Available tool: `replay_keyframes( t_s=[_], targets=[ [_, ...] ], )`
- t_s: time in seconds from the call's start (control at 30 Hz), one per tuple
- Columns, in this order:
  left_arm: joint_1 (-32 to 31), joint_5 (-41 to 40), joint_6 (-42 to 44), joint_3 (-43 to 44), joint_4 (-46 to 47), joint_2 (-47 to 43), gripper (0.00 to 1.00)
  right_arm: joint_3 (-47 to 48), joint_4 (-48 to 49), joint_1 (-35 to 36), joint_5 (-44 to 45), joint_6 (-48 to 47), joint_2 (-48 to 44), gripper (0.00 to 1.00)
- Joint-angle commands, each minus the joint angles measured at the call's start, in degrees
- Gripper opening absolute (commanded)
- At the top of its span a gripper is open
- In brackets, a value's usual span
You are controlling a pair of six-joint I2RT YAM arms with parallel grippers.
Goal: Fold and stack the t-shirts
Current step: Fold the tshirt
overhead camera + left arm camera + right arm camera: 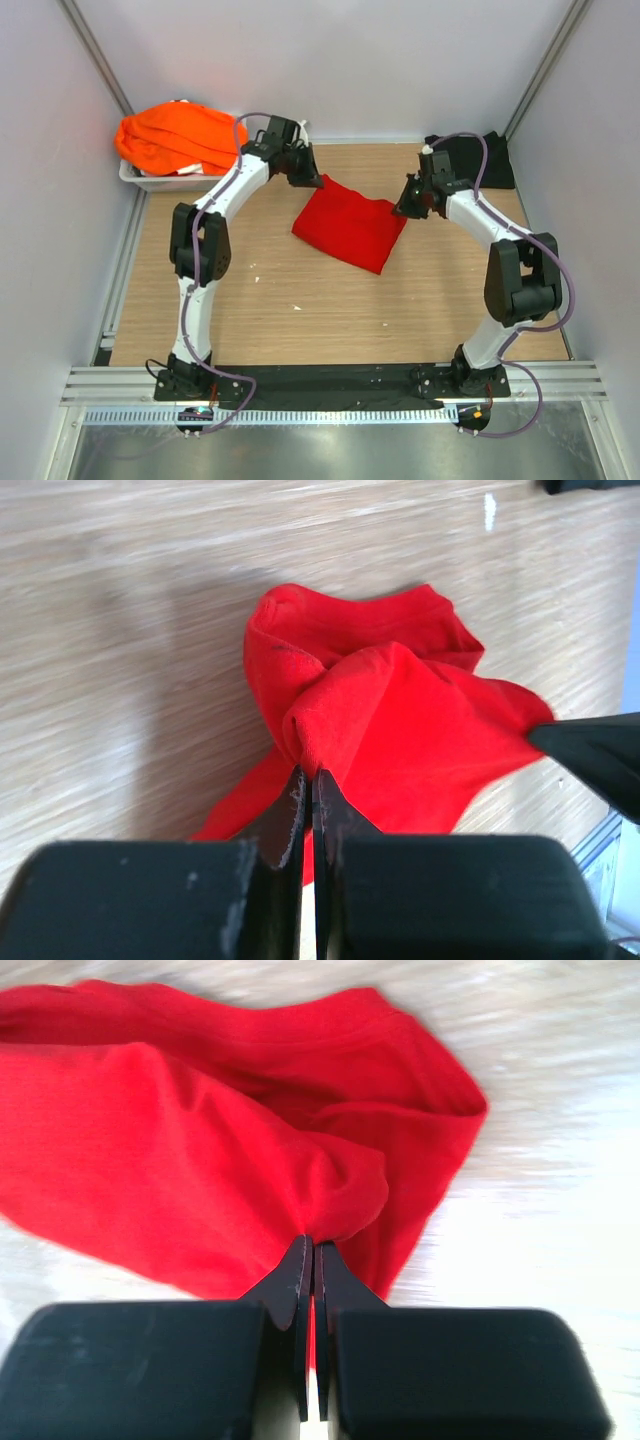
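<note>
My left hand (318, 183) is closed tight on a pinch of the red t-shirt (350, 230) at its far left corner. My right hand (403, 208) is closed the same way on its far right corner. The shirt lies in the middle of the bench (300, 310) as a partly folded rectangle. Its near part rests flat on the wood, and the cloth bunches up into a small peak at each set of fingertips.

I judge that I hold two corners of one edge so the cloth comes up evenly and folds over straight. The orange t-shirts (175, 135) are heaped in a grey tray (140, 178) at the far left, probably waiting their turn. The black t-shirt (490, 160) lies at the far right, well apart from them.

Both arms reach forward from the near edge with elbows bowed outward. The wrists turn in toward each other and tip down at the shirt.
</note>
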Motion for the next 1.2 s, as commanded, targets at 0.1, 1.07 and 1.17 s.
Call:
replay_keyframes(
  t_s=[0.1, 1.07, 1.17],
  targets=[
    [-1.1, 4.1, 2.7, 8.6, 1.4, 4.3, 0.00, -5.1, 3.8, -0.5, 8.3, 2.0, -4.9, 0.01],
    [-1.1, -9.5, 3.0, 1.8, -6.0, -5.4, 0.66, -16.8, 4.6, -5.6, 16.5, 10.2, -1.4, 0.40],
    [-1.1, -13.8, 2.5, -0.7, -8.9, -10.5, 0.65, -15.6, 2.9, -5.6, 16.6, 8.1, -5.0, 0.79]
  ],
)
